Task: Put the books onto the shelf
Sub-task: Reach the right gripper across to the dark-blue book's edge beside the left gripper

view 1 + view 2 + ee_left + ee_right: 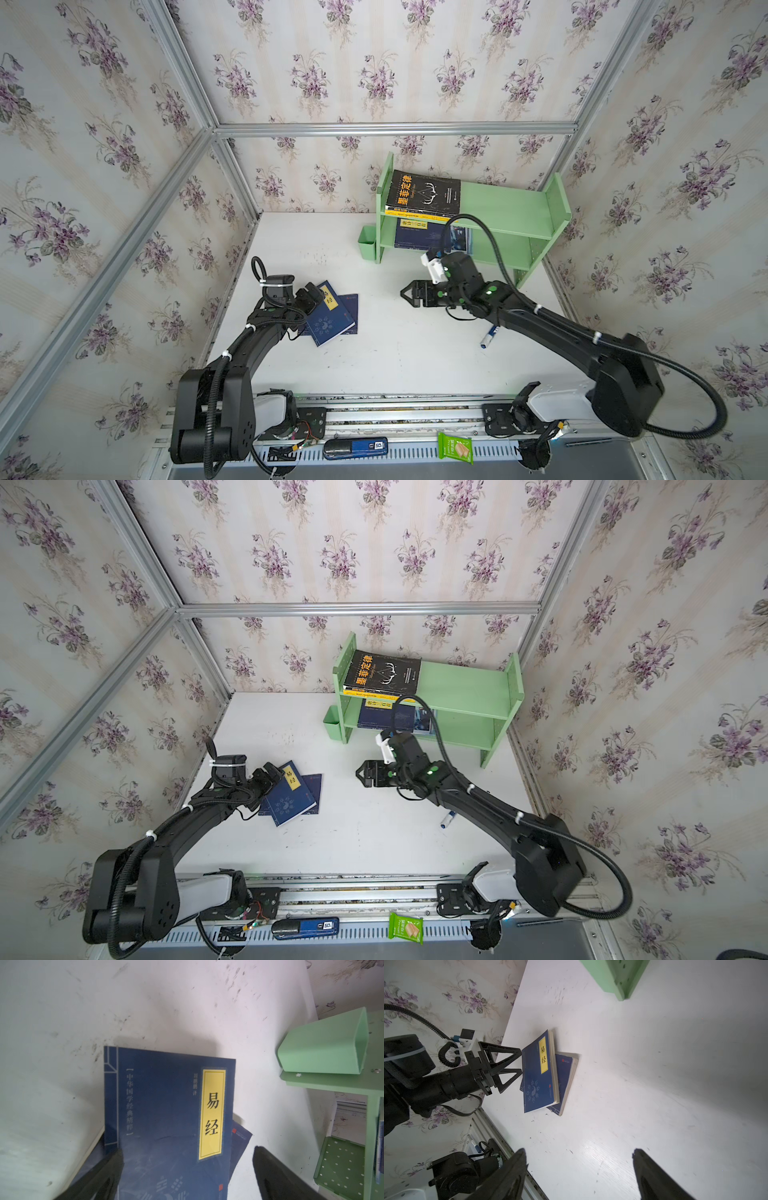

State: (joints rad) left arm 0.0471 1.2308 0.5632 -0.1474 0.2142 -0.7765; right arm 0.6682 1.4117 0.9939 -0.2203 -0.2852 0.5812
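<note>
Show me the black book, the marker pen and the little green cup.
black book (424, 193): in a top view, middle of its cover.
marker pen (488, 338): in a top view, its white barrel.
green cup (368, 249): in a top view, its outer wall.

Surface (395, 365): white, flat, with dark scuffs (234, 982) toward its far side. Marker pen (487, 338): blue and white, lying on the surface near its right edge, only partly visible. Metal rail (395, 415): runs along the surface's near edge. Slotted grey strip (415, 454): just beyond that edge, off the surface. It carries a blue-and-black device (355, 448) opposite the surface's middle and a green snack packet (456, 448) opposite its right half. Floral wallpaper (374, 75) rises from the surface's far and side edges, framed by aluminium bars (395, 129).
</note>
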